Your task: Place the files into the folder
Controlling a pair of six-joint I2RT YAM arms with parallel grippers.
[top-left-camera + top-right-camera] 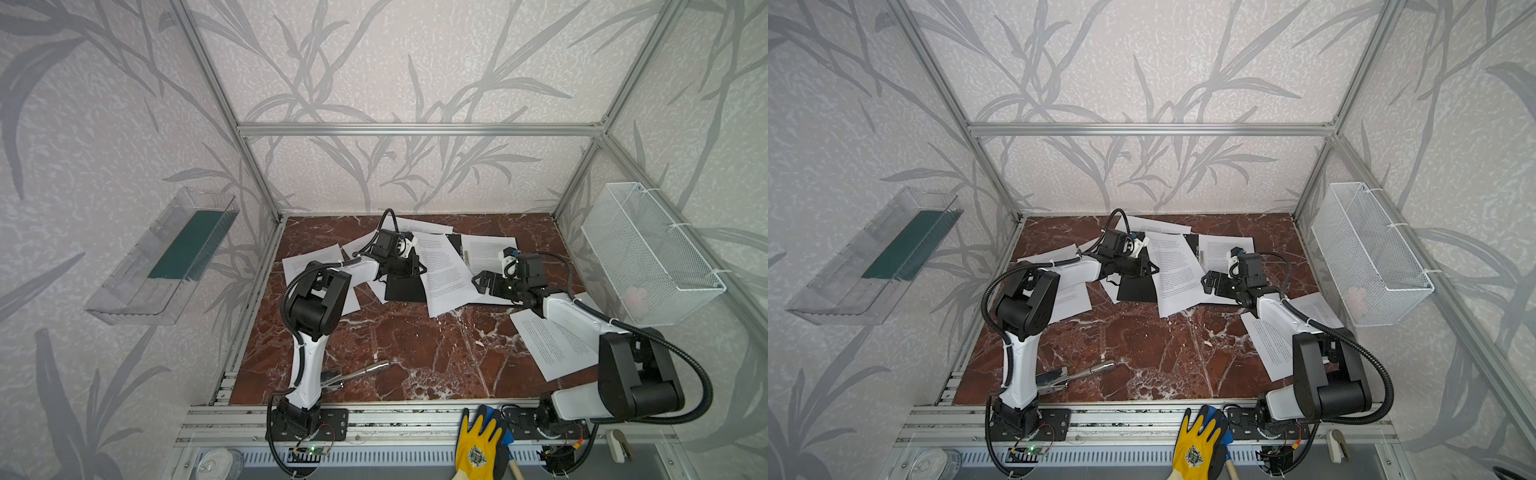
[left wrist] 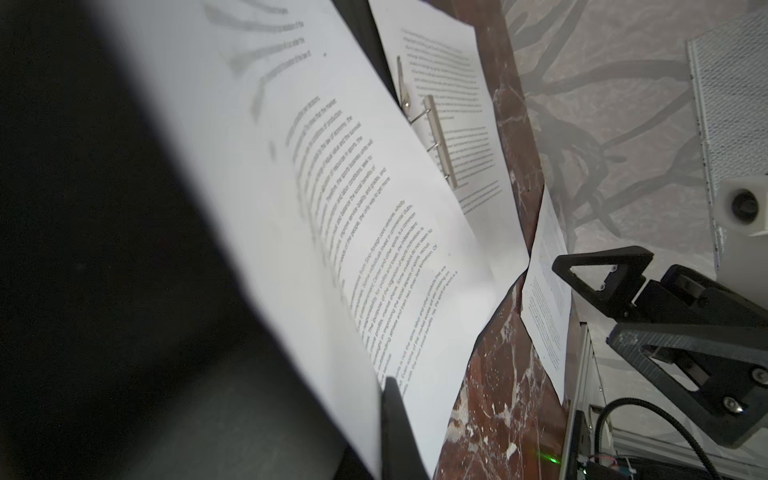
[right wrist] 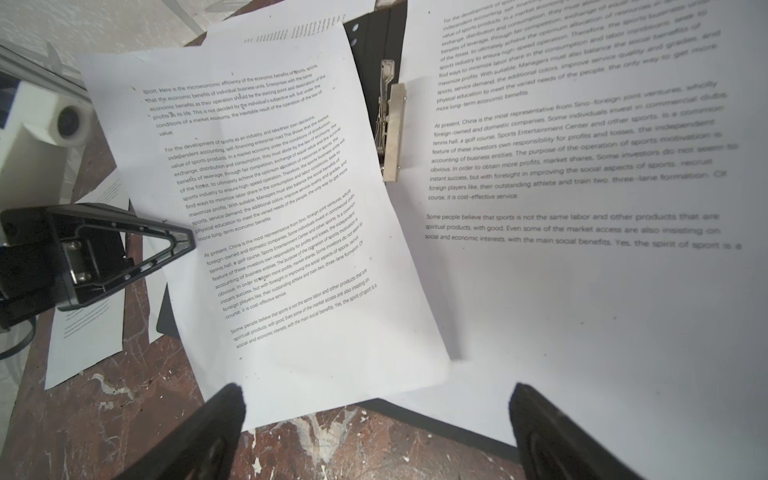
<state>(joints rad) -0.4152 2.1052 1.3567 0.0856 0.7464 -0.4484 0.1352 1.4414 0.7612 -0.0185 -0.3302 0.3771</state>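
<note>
Red marble desk [image 1: 415, 353], bare toward the front. Folder [image 1: 405, 289] lies open at back centre, black inside up, mostly buried under paper. It is open that way, I judge, so sheets can be laid straight onto it. Files [image 1: 544, 345] are scattered, some across the folder, others off it to either side on the desk. Middle sheet [image 1: 446, 270] slants across the spine, one edge apparently lifted. Left tool [image 1: 417, 268] is pressed together on that sheet's edge, likely to drag it square. Right tool [image 1: 482, 283] is spread wide, empty, hovering over the folder's near edge, seemingly ready to steady paper. Spine clip [image 3: 392, 129] shows between two sheets, bar apparently raised to admit them.
</note>
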